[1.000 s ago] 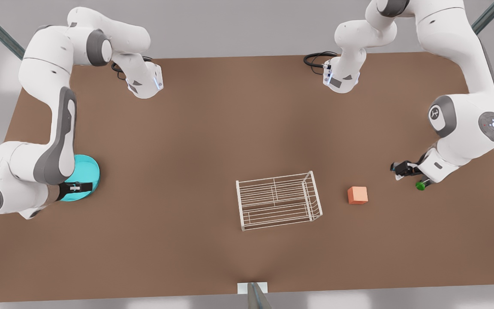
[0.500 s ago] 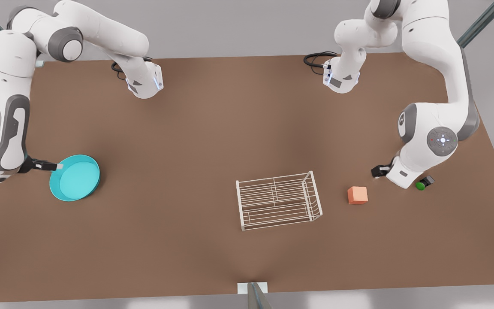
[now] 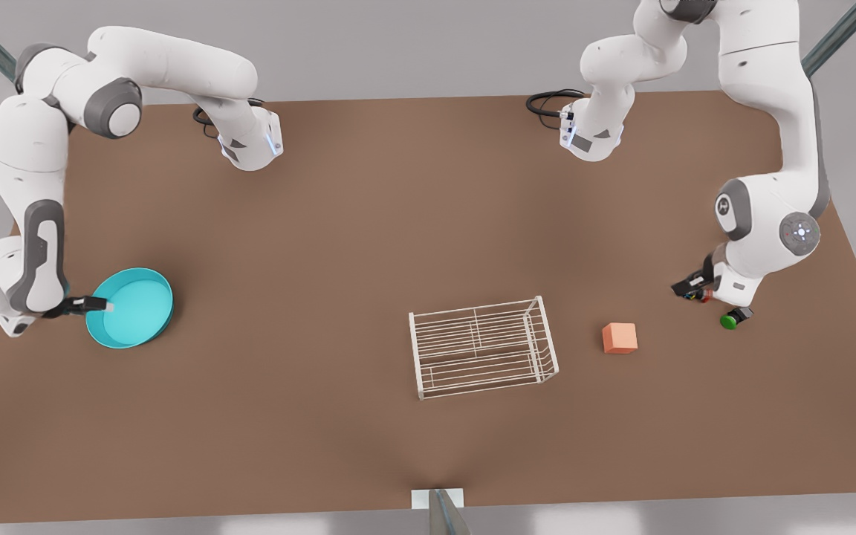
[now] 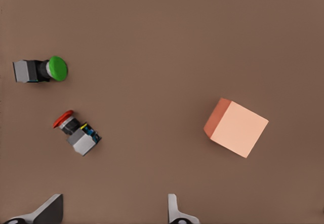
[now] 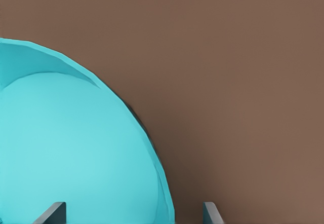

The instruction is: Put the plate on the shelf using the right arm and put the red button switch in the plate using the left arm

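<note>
While the plate [image 3: 134,308] lies flat on the table [image 3: 368,223], well apart from the shelf [image 3: 481,347], the right gripper [image 3: 97,303] straddles its rim, fingers wide, and the left gripper [image 3: 689,288], also spread, hovers above the red button switch [image 4: 75,131].

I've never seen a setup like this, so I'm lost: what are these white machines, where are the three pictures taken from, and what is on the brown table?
They are two robot arms, each ending in a two-finger gripper. The front view looks down on the whole brown table. The other two views come from cameras on the arms' wrists.

The right gripper, fingers open, is at the rim of the turquoise plate. The left gripper, also open, hangs above the red button switch, which lies on its side near a green button. An orange cube and a white wire shelf stand between the arms. Nothing is held.
</note>
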You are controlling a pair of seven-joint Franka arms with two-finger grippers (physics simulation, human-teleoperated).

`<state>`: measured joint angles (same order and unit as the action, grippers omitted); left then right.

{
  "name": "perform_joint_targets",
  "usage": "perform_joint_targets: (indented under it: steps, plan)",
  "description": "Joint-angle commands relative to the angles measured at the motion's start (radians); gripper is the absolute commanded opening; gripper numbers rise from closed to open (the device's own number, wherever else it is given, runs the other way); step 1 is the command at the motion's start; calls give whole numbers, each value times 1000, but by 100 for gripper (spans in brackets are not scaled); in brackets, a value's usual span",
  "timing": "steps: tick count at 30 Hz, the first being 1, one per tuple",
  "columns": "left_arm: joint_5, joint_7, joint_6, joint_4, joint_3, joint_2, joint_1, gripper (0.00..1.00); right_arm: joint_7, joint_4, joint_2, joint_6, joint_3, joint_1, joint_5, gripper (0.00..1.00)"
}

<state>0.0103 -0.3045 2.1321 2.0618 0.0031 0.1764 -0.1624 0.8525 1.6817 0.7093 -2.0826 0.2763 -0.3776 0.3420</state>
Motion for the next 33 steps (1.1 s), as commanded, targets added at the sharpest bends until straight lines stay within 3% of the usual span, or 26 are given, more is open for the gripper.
perform_joint_targets:
  steps: [1,4,11,13,15,26,33]
  plan:
    - [-32,-148,121,14,0,14,-26,100,326,3,-1,21,0,-3,64,98]
    - [-108,-148,198,44,0,38,-29,100,343,7,4,-48,-2,16,-14,92]
    - [-214,-47,318,118,1,49,-82,100,333,4,24,-83,-2,5,-26,59]
    - [-242,8,354,139,2,54,-97,100,332,3,21,-79,-2,6,-26,33]
    - [-242,36,388,152,2,63,-109,100,333,3,18,-73,-3,6,-26,20]
    - [-231,47,473,162,25,130,-137,100,270,4,-67,30,-5,16,-32,8]
    - [-147,19,468,167,41,166,-129,100,211,6,-185,196,-5,31,-34,8]
